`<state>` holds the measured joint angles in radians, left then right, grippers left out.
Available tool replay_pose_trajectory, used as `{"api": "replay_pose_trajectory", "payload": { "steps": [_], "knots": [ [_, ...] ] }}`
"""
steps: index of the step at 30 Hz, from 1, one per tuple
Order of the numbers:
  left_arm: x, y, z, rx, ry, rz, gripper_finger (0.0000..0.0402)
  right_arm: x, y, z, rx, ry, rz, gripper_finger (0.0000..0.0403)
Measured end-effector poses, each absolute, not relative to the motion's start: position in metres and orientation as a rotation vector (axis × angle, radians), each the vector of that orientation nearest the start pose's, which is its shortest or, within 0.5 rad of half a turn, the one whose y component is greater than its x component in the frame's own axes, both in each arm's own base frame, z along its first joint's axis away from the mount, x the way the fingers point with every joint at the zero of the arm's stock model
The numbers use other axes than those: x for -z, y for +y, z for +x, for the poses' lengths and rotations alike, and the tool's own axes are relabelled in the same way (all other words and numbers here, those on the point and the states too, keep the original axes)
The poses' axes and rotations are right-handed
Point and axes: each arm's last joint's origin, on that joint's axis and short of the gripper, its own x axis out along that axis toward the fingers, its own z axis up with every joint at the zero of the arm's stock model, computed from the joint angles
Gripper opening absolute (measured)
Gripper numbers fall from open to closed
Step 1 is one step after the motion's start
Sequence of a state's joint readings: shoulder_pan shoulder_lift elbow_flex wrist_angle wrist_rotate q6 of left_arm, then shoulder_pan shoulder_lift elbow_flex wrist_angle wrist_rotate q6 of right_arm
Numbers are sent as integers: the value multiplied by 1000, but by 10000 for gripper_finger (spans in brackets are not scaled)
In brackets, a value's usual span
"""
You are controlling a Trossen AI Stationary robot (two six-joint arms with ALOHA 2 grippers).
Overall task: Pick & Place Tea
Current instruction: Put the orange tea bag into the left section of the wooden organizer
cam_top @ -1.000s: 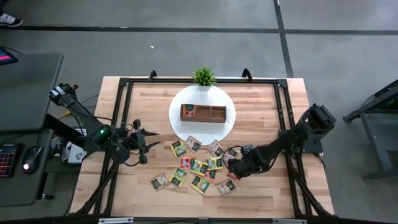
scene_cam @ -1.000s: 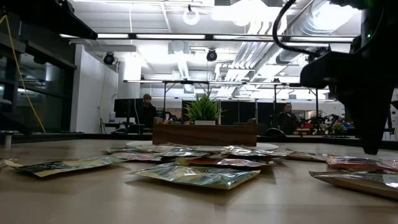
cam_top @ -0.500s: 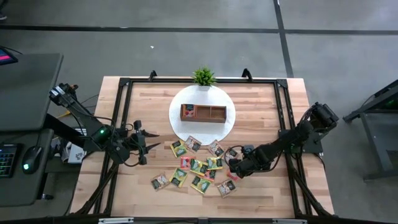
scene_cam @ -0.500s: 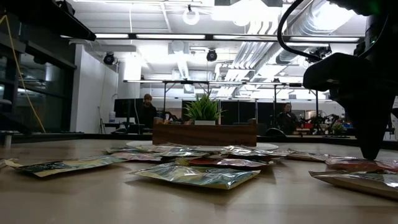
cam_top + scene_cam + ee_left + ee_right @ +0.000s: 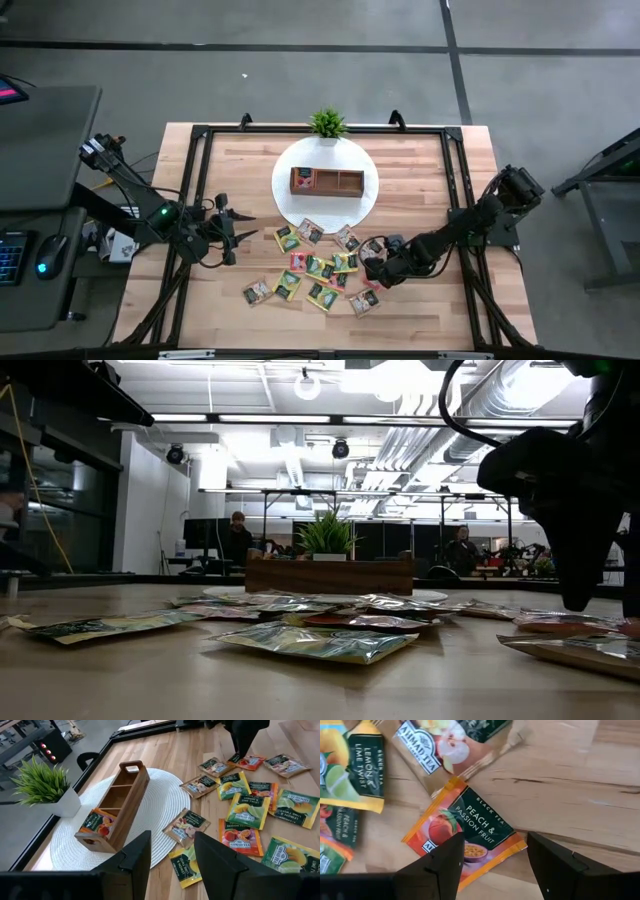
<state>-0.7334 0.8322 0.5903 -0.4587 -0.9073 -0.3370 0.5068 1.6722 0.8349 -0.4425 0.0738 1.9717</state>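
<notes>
Several tea sachets point(image 5: 318, 268) lie flat and scattered on the wooden table in front of a brown wooden tray point(image 5: 340, 183). The tray's left compartment holds one sachet point(image 5: 97, 822). My right gripper point(image 5: 492, 867) points steeply down, open, just above an orange peach sachet point(image 5: 470, 832) at the right end of the scatter. Its fingers stand on either side of the sachet's near corner. In the low view it hangs close over the sachets point(image 5: 575, 600). My left gripper point(image 5: 172, 862) waits open at the table's left, raised, facing the tray.
The tray stands on a round white mat point(image 5: 290, 208) at the table's far middle. A small potted plant point(image 5: 328, 123) stands behind it. A black frame point(image 5: 195, 150) runs along the table's edges. Bare wood point(image 5: 420, 190) lies to the right of the mat.
My right gripper has tipped to point more steeply down. Its fingertips have swung a little toward the table's left over the peach sachet and stayed open. The sachets have not moved.
</notes>
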Motion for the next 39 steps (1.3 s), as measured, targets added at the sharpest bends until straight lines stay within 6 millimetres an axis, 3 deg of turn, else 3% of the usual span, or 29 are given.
{"api": "replay_pose_trajectory", "payload": {
  "steps": [15,26,34,39],
  "knots": [
    [-243,-90,134,-233,446,183,147,-126,140,257,844,1070,1339,193],
    [-243,-90,134,-228,449,182,147,-125,141,257,825,1074,1338,101],
    [-244,-90,133,-217,447,172,147,-124,141,257,803,1086,1316,12],
    [-245,-89,131,-212,442,163,147,-124,142,259,781,1079,1316,3]
  ]
}}
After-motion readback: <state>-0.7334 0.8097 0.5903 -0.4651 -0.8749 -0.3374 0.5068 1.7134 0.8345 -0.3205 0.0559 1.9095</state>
